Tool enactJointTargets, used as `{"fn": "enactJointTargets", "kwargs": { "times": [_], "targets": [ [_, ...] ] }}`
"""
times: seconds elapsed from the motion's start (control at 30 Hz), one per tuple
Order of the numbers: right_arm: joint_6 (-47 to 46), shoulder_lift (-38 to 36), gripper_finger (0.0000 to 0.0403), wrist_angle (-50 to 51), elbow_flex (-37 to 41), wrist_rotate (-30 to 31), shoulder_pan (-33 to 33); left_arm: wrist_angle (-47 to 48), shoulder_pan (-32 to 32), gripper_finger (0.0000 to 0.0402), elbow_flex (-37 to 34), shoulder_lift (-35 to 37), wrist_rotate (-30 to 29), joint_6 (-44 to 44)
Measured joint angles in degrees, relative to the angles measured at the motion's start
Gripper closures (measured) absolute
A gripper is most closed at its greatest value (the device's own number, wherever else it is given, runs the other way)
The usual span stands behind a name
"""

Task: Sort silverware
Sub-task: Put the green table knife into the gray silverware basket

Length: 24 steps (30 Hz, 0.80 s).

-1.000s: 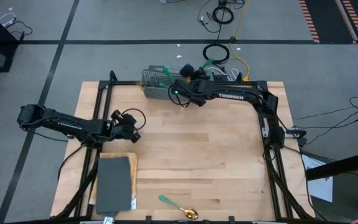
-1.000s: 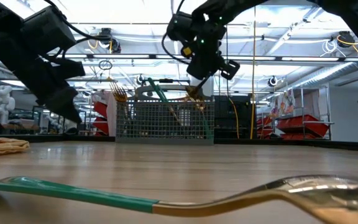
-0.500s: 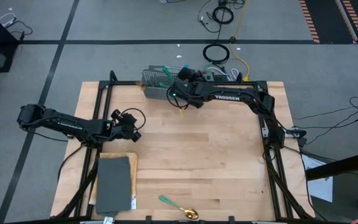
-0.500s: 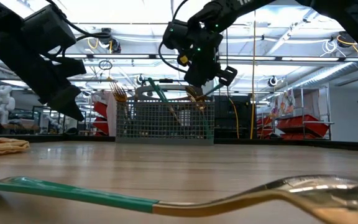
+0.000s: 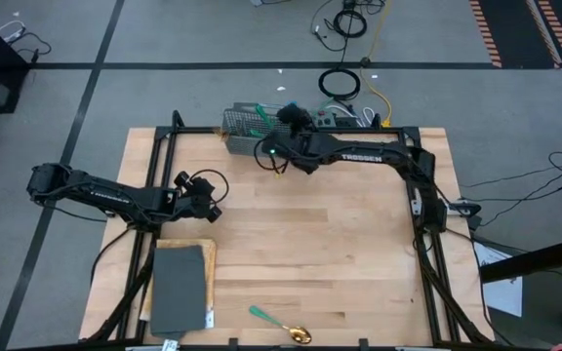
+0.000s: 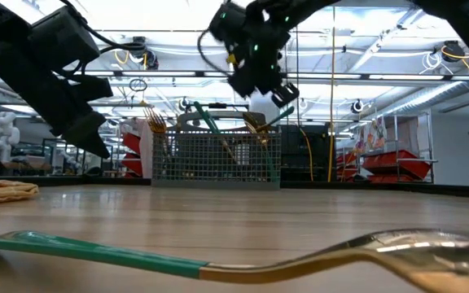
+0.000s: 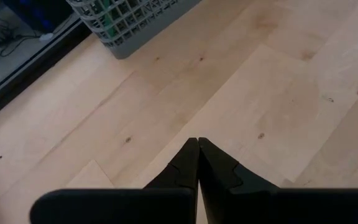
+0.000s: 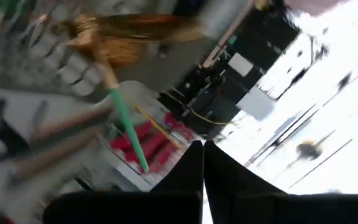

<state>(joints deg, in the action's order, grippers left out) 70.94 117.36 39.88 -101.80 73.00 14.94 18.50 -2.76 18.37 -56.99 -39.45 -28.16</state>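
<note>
Several pieces of silverware (image 6: 255, 122) with gold heads and teal-green handles stand upright in the grey wire-mesh basket (image 5: 247, 132) at the table's far edge. They also show in the right wrist view (image 8: 114, 62). One spoon (image 5: 281, 325) lies flat near the table's near edge, close up in the low view (image 6: 218, 264). My right gripper (image 6: 286, 92) is shut and empty, in the air above the basket's right end. My left gripper (image 7: 197, 142) is shut and empty above the table's left part (image 5: 208, 200).
A dark grey mat (image 5: 179, 288) lies on a wooden board at the table's near left. A beige cloth (image 6: 2, 190) shows at the left in the low view. Bare wood (image 5: 320, 234) spans the table's middle. Cables lie on the floor beyond the far edge.
My right gripper has stayed above the basket's right end and shifted a little toward the table's left edge, turning at the wrist. Its fingers have stayed shut. One piece of silverware in the basket has tipped to the right; the spoon on the table has not moved.
</note>
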Motion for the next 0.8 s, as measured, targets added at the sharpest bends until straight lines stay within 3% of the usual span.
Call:
{"fn": "enactJointTargets", "kwargs": {
  "times": [0.13, 0.27, 0.33, 0.4, 0.57, 0.8],
  "targets": [
    [-19.4, -5.7, 0.0402, 0.5, 0.0, -5.7, 0.8, 0.0, 0.0, 0.0391, 0.0, 0.0, 0.0, 0.0],
    [-51.6, -13.9, 0.0385, 8.9, 0.0, -25.4, 6.0, 0.0, 0.0, 0.0391, 0.0, 0.0, 0.2, 0.0],
    [-61.2, -17.6, 0.0368, 11.5, 0.6, -35.5, 10.0, 0.0, 0.0, 0.0391, 0.0, 0.0, 0.4, 0.0],
    [-66.2, -20.5, 0.0346, 13.1, 2.5, -42.8, 13.9, -0.1, 0.0, 0.0391, 0.0, 0.0, 0.6, 0.0],
    [-73.5, -24.7, 0.0284, 14.2, 8.7, -51.8, 21.8, 0.0, 0.0, 0.0391, 0.0, 0.0, 2.3, 0.1],
    [-80.3, -25.5, 0.0198, -0.2, 19.6, -67.8, 27.1, 0.0, 0.0, 0.0391, 0.0, 0.0, 2.8, 0.2]
  ]
}}
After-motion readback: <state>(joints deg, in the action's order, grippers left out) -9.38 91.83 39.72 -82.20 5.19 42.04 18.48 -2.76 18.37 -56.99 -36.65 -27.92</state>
